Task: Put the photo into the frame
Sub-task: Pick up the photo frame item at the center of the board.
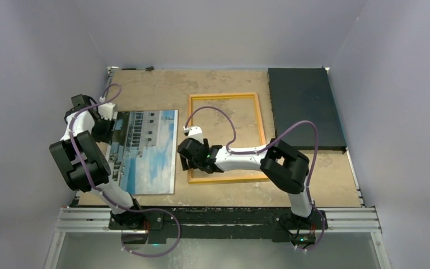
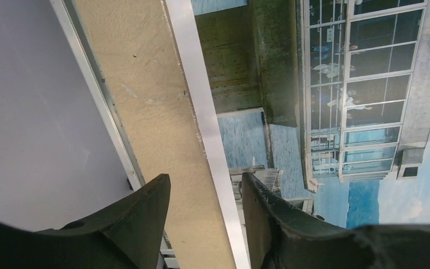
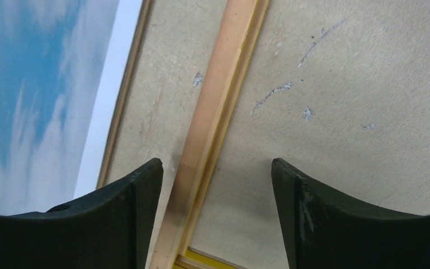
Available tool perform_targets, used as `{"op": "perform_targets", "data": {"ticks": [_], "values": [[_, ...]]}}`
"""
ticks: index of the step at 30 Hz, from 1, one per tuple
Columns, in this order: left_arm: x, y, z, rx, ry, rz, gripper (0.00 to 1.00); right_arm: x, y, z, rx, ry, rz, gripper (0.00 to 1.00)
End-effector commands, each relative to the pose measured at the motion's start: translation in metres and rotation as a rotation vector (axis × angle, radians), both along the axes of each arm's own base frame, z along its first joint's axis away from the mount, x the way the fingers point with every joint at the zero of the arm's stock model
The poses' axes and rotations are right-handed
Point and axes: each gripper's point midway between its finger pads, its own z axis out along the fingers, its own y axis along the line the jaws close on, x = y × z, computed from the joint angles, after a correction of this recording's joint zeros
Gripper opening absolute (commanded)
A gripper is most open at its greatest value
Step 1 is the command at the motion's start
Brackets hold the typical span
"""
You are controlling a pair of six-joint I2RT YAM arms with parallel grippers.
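Observation:
The photo (image 1: 145, 151), blue sky and pale buildings face up, lies flat left of centre. The frame (image 1: 224, 96), a thin yellow-edged rectangle showing light wood, lies just to its right. My left gripper (image 1: 105, 130) is at the photo's left edge. In the left wrist view its jaws (image 2: 204, 190) stand apart, straddling the white margin of the photo (image 2: 341, 112) without closing on it. My right gripper (image 1: 186, 159) hangs over the frame's left rail near the near corner. Its fingers (image 3: 215, 168) are wide apart, and the wooden rail (image 3: 218, 101) runs between them, closer to the left finger.
A dark rectangular mat (image 1: 305, 109) lies at the back right, beside the frame. In the right wrist view a thin brown edge (image 3: 126, 95) runs along the photo's white margin. The table's metal border (image 2: 98, 95) and side wall are close to my left gripper.

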Motion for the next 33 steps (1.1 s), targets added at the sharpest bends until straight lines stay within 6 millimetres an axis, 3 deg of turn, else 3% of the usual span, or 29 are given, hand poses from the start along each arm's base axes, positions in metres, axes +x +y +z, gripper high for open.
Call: {"op": "perform_targets", "data": {"ticks": [1,4,7,9,12,19,27,33], "values": [[0.014,0.012,0.010,-0.036,-0.040,0.032,0.48,0.014,0.026,0.067,0.111,-0.060,0.001,0.76],[0.014,0.016,0.010,-0.037,-0.033,0.034,0.49,0.020,0.047,0.102,0.193,-0.091,0.045,0.78],[0.008,0.021,0.004,-0.017,-0.014,0.048,0.51,0.018,0.075,0.114,0.250,-0.057,0.126,0.80],[0.004,0.027,-0.002,0.020,-0.001,0.066,0.57,0.019,0.092,0.101,0.249,-0.011,0.166,0.81],[-0.003,0.040,-0.009,0.072,0.010,0.085,0.58,0.020,0.108,0.085,0.252,0.061,0.193,0.81],[-0.015,0.071,-0.011,0.186,0.011,0.138,0.57,0.028,0.115,0.058,0.240,0.119,0.177,0.83],[-0.029,0.047,-0.053,0.071,0.082,0.120,0.57,0.028,0.106,0.036,0.202,0.158,0.130,0.83],[-0.032,0.022,-0.072,-0.056,0.098,0.108,0.57,0.021,0.108,0.023,0.209,0.211,0.137,0.83]]}}
